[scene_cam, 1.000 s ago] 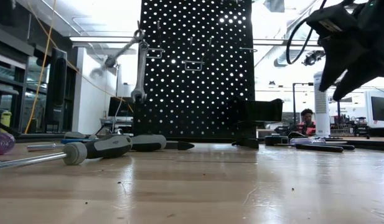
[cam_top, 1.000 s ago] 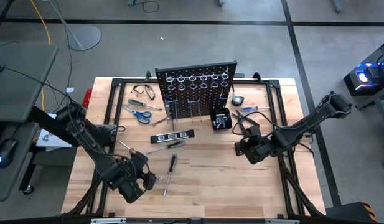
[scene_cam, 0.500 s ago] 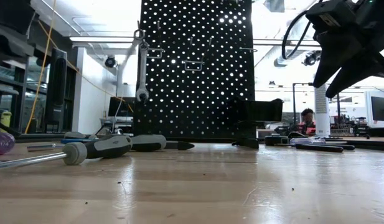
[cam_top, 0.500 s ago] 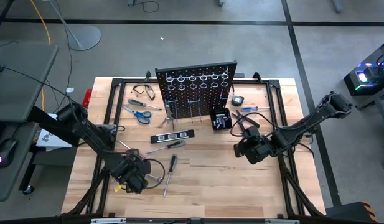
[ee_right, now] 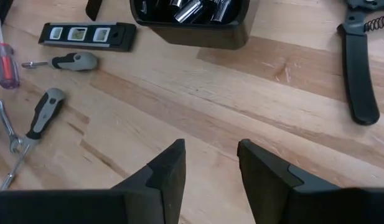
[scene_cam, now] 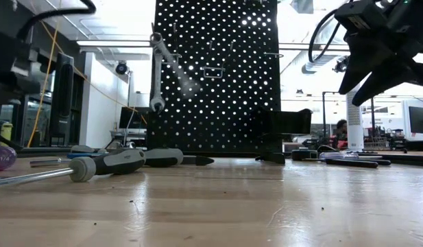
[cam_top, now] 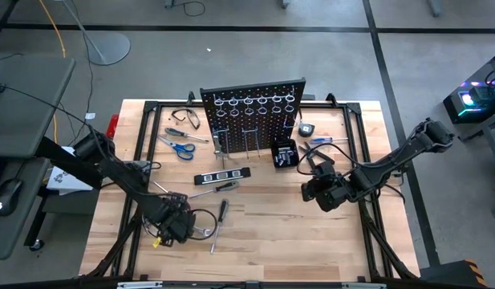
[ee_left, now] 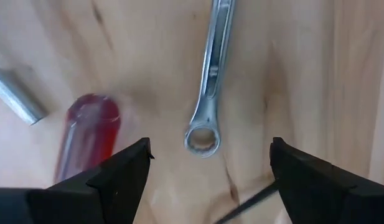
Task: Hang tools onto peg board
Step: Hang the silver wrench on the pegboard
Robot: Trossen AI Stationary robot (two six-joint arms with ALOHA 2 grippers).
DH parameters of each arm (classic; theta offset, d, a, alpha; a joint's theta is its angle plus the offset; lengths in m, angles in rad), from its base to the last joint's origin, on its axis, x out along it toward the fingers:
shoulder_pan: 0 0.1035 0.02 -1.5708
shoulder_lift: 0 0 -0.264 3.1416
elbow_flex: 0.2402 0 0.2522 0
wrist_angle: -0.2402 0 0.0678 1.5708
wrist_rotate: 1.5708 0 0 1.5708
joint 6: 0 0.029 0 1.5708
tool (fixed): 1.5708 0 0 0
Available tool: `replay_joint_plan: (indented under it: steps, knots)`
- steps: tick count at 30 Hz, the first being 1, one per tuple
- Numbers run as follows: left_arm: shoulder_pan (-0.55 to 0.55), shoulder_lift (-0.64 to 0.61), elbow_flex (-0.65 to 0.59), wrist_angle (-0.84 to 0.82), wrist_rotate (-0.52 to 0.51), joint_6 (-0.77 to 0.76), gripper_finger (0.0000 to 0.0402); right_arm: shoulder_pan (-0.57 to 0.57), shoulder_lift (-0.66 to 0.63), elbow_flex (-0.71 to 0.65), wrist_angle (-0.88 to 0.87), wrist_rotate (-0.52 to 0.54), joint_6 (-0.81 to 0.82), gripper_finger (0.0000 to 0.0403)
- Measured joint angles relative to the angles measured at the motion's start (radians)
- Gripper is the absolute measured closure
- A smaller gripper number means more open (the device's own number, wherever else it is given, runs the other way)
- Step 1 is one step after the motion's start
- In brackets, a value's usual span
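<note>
Left wrist view: the left gripper (ee_left: 207, 165) stands with its jaws spread wide and empty, one finger on each side of a wrench (ee_left: 210, 81) lying flat on the table (ee_left: 304, 74). The ring end of the wrench sits between the fingers, closest to the camera; its long axis runs straight away from the gripper, so the open end points out of frame. This straddle suggests alignment for a pick at the ring end, judged as the step in hand. A red screwdriver (ee_left: 86, 140) lies just beside the wrench, roughly parallel to it, with a grey bar (ee_left: 14, 96) farther out.

In the high view the left gripper (cam_top: 173, 225) hovers near the front edge of the table, well forward of the peg board (cam_top: 253, 112), and the wrench (cam_top: 200, 231) shows beside it. A black screwdriver (cam_top: 219, 221) lies next to the wrench, its long axis also running toward the peg board.

The right gripper (ee_right: 210, 168) waits with jaws partly parted and holding nothing, over bare table forward of the peg board's right end. Pliers (ee_right: 356, 68) and a black box (ee_right: 192, 25) lie nearer the peg board.

Two wrenches hang on the peg board, one with long axis vertical, the other at a slant, open ends down.
</note>
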Motion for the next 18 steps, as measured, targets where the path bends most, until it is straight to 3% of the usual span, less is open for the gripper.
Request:
replay_joint_plan:
  steps: [5, 12, 18]
  knots:
    - [0.009, 0.049, -0.016, 0.037, 0.023, -0.015, 0.0168, 0.0, 0.0, 0.0, -0.001, 0.001, 0.0, 0.0263]
    - [0.007, 0.057, 0.072, -0.088, -0.046, -0.105, 0.038, 0.0, 0.0, 0.0, -0.001, 0.001, 0.0, 0.0263]
    - [-0.01, 0.03, 0.077, -0.086, -0.068, -0.083, 0.04, 0.0, 0.0, 0.0, -0.006, 0.004, 0.0, 0.0263]
